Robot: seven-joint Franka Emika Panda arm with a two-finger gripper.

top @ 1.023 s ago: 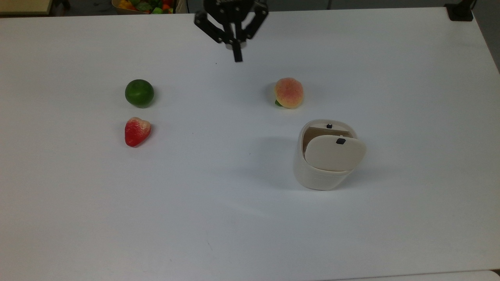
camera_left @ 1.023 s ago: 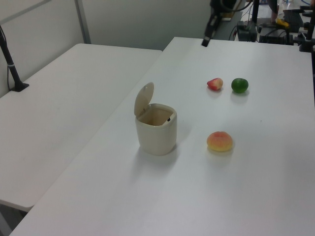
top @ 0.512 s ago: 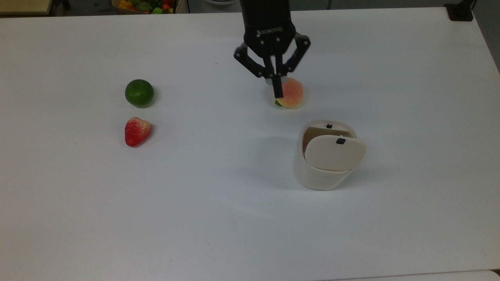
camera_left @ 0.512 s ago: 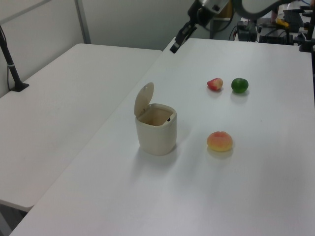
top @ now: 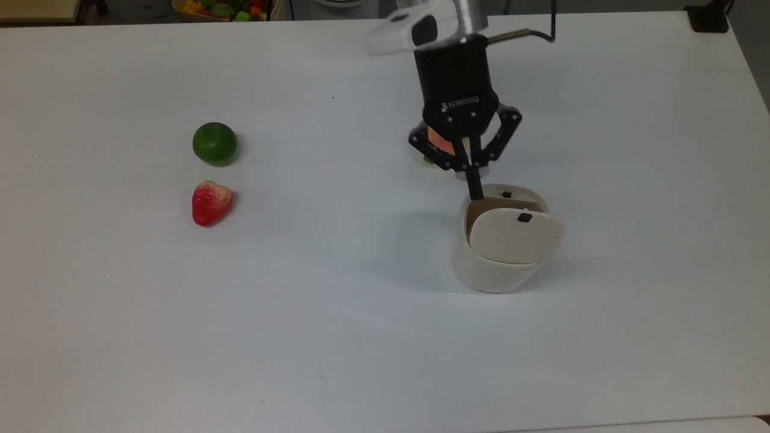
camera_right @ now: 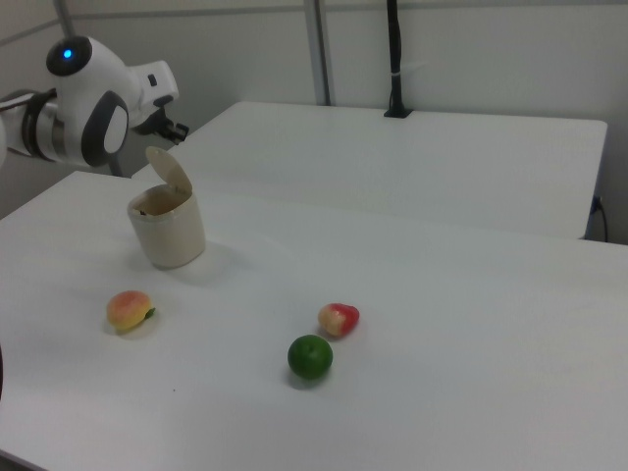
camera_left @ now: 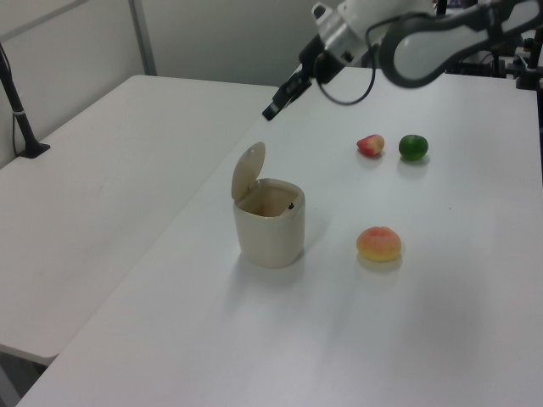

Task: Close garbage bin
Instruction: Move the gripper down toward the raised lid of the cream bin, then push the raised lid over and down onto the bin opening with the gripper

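Both fingers pressed together, the empty gripper (top: pixel 475 191) hangs above the garbage bin (top: pixel 490 273), lid raised.

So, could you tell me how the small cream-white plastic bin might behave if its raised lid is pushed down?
The cream-white plastic bin looks light and stands unsecured, so it may slide or tip. Its raised lid seems hinged at one edge and should swing down easily.

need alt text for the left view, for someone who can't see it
A cream garbage bin stands on a white table with its lid tipped up and open, while a robot arm's gripper hovers above it. A peach lies to the left view's right of the bin; a strawberry and lime sit farther back.
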